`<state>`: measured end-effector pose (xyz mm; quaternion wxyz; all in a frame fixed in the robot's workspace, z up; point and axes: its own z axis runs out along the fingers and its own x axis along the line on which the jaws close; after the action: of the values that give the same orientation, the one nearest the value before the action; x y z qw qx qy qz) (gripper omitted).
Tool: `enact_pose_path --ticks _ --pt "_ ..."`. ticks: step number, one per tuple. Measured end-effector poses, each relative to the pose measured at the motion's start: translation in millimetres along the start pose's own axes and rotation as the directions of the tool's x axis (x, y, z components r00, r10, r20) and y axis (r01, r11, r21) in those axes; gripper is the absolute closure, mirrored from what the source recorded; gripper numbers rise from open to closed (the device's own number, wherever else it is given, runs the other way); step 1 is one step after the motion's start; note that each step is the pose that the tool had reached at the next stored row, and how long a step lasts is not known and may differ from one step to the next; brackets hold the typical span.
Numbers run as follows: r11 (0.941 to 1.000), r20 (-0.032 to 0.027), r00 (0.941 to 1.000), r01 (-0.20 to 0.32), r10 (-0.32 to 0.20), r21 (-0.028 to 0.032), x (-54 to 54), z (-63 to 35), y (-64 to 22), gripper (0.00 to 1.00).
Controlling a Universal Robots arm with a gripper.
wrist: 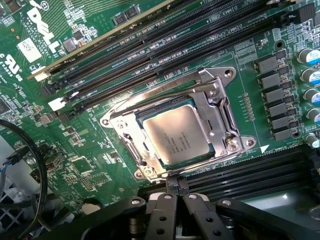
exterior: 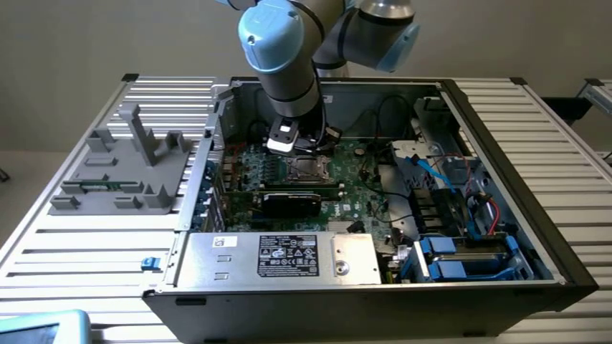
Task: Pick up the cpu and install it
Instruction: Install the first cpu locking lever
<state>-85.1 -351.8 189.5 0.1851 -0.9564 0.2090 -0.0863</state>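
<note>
You have the open computer case point(exterior: 497, 215) on the slatted table point(exterior: 86, 244), with the green motherboard point(wrist: 100, 150) on its floor. Near the board's middle, the socket point(wrist: 220, 95) holds the cpu point(wrist: 177, 135), lying flat inside the metal frame. The gripper point(wrist: 175, 192) hovers just beside the socket's edge, fingers pressed together and empty. Judge the chip light, rigid and fragile: take it by opposite edges only.

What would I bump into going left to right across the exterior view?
Grey plastic tray → gripper above the cpu in its socket → blue cables → the computer case's right wall.
</note>
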Motion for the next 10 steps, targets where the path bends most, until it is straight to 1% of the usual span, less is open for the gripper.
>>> enact_pose_path --ticks 5,10 --pt "1.0000 0.0002 1.0000 0.000 0.000 0.0001 0.2 0.5 0.0 0.89" --pt "1.0000 0.0000 1.0000 0.000 0.000 0.0003 2.6 1.1 -0.9 0.89"
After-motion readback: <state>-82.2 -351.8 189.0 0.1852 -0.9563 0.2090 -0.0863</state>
